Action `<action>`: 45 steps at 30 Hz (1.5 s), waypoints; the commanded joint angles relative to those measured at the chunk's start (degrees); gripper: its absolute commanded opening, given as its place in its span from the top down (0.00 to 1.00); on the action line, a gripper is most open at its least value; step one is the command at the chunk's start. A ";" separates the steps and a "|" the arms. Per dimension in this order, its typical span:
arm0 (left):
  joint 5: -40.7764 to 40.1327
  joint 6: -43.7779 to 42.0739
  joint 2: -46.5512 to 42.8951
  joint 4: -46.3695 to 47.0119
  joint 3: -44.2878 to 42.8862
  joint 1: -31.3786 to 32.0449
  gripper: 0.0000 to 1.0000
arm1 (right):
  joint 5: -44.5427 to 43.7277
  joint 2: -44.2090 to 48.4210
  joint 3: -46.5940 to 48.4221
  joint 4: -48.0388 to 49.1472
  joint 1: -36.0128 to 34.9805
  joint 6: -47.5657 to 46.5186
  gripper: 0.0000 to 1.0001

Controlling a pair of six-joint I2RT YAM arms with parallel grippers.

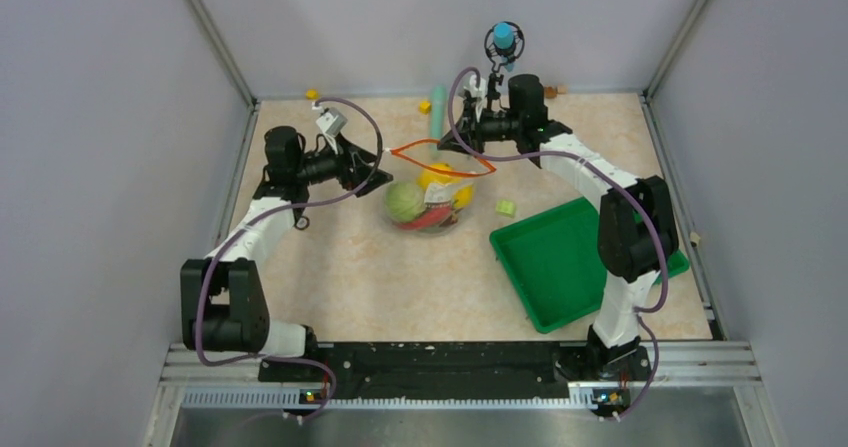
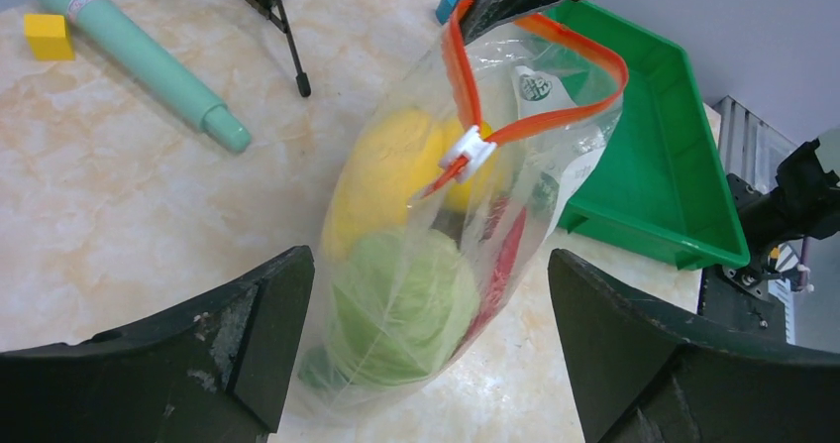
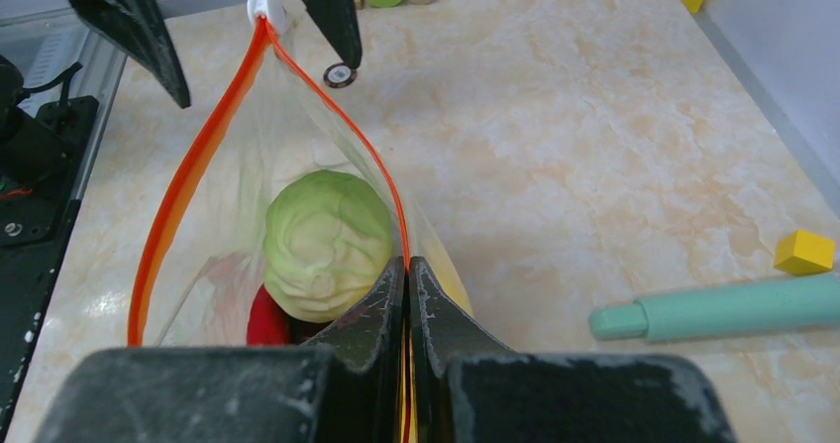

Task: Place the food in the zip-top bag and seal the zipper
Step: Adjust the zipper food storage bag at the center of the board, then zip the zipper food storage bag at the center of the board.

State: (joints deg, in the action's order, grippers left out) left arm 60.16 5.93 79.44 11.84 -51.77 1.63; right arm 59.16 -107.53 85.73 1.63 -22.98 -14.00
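Note:
The zip-top bag lies mid-table, clear and floppy, its mouth gaping. Inside is the food: a green leafy ball, a yellow piece and a red chili. The zipper forms an orange-red loop with a white slider at the end nearest my left gripper. My left gripper is open, its fingers on either side of the bag's near end, gripping nothing. My right gripper is shut on the zipper strip about midway along the back edge of the mouth and holds it up.
A green tray sits at the right front. A long teal stick lies at the back beside a small tripod. Small blocks are scattered about: a yellow one at the back left and a green one near the tray.

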 commanded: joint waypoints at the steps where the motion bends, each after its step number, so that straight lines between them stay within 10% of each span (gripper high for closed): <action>1: 3.62 3.34 2.20 13.44 -0.93 -0.40 0.08 | 3.30 3.73 -0.55 0.86 -0.07 0.86 1.00; 8: 6.74 1.88 7.09 14.43 -3.47 -0.20 0.15 | 3.60 3.64 -0.50 2.48 -0.17 3.24 1.00; 18: 11.79 7.02 9.01 24.61 -1.12 0.82 0.55 | 1.79 2.69 -0.53 3.03 -0.43 4.43 1.00; 40: 10.04 14.04 10.85 32.99 3.95 2.06 0.59 | 0.11 4.03 -2.50 3.69 -1.08 5.81 1.00; 45: 10.07 17.20 10.68 36.10 3.96 2.06 0.74 | 0.28 3.86 -2.74 3.75 -1.15 5.89 1.00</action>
State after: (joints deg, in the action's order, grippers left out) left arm 70.37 21.19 90.28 43.24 -48.25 3.68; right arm 58.50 -107.00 83.22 3.60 -23.51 -8.32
